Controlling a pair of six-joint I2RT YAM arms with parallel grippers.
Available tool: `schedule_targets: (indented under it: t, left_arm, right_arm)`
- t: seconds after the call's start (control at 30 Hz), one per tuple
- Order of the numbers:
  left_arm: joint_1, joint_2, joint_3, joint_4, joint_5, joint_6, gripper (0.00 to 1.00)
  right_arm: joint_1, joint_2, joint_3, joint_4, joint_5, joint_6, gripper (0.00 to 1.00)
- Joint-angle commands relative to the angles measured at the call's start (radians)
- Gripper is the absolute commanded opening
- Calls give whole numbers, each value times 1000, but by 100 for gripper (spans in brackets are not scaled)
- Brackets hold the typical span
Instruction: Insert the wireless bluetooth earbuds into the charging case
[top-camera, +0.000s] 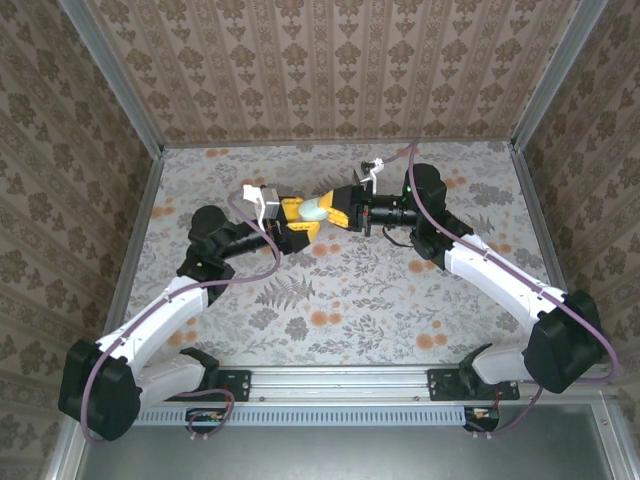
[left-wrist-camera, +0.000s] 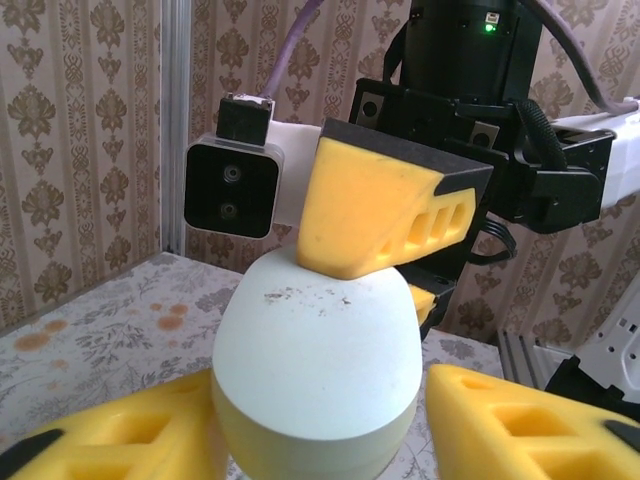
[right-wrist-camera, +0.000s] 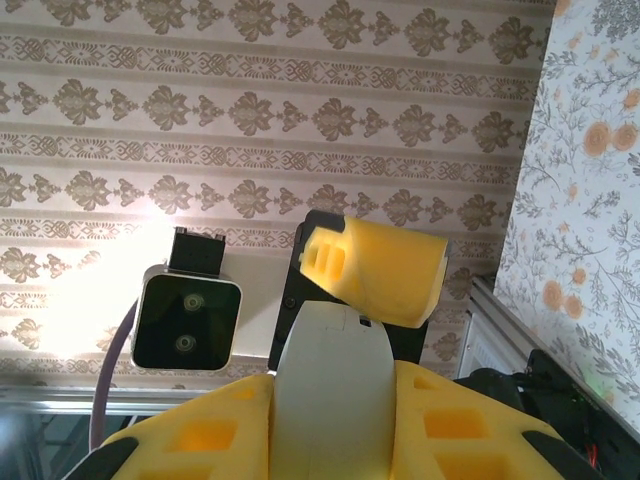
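Note:
The charging case (top-camera: 317, 208), a pale oval shell with its lid down, hangs in the air above the table's middle back, held by my right gripper only. My left gripper (top-camera: 303, 218) comes from the left and its yellow fingers (left-wrist-camera: 110, 440) flank the case (left-wrist-camera: 320, 350) by its sides. My right gripper (top-camera: 333, 208) reaches in from the right, its two fingers pinching the case's right end. In the right wrist view the case (right-wrist-camera: 335, 390) stands edge-on, squeezed between my right gripper's (right-wrist-camera: 335, 425) pads. The earbuds are out of view.
The flower-printed table (top-camera: 350, 290) lies below the raised case. Patterned walls (top-camera: 330, 60) close in the back and both sides, with metal rails (top-camera: 140, 240) along the edges. Each arm's wrist camera (left-wrist-camera: 232, 188) sits close to the other gripper.

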Motion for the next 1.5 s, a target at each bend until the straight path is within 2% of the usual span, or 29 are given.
schedule_targets:
  t: [0.0,0.07,0.3,0.33,0.43,0.53,0.63,0.7,0.73,0.87,1.13,1.47]
  left_arm:
    - [5,6,19,39,9,-7,45]
    - [5,7,18,40,9,-8,39]
    - [6,10,15,32,5,-3,35]
    - [6,10,16,28,6,-1,34]
    - [6,4,26,-13,9,16,32]
    - [16,-15,60,-145,17,55,30]
    - [46,-42,88,-268,43,74,29]
    - [60,-62,100,-332,64,80,29]
    - [95,-73,104,-361,74,88,29]
    - [115,-112,123,-472,106,131,29]
    - [129,-120,141,-542,149,129,29]
    - [128,-113,134,-524,166,115,28]
  right_arm:
    - [5,-13,-11,41,-31,24,26]
    - [5,-12,-10,40,-31,24,26]
    - [5,-10,-10,46,-30,33,29]
    - [5,-11,-9,44,-30,32,33]
    - [3,-21,-3,2,-24,-11,52]
    - [-8,-76,36,-195,21,-180,57]
    - [0,-166,140,-559,170,-524,59]
    - [15,-206,211,-766,298,-729,59]
    - [24,-223,230,-838,353,-804,58]
    - [66,-239,248,-962,453,-963,49]
    - [187,-141,298,-1011,486,-1068,41]
    - [228,-58,358,-956,428,-1032,37]
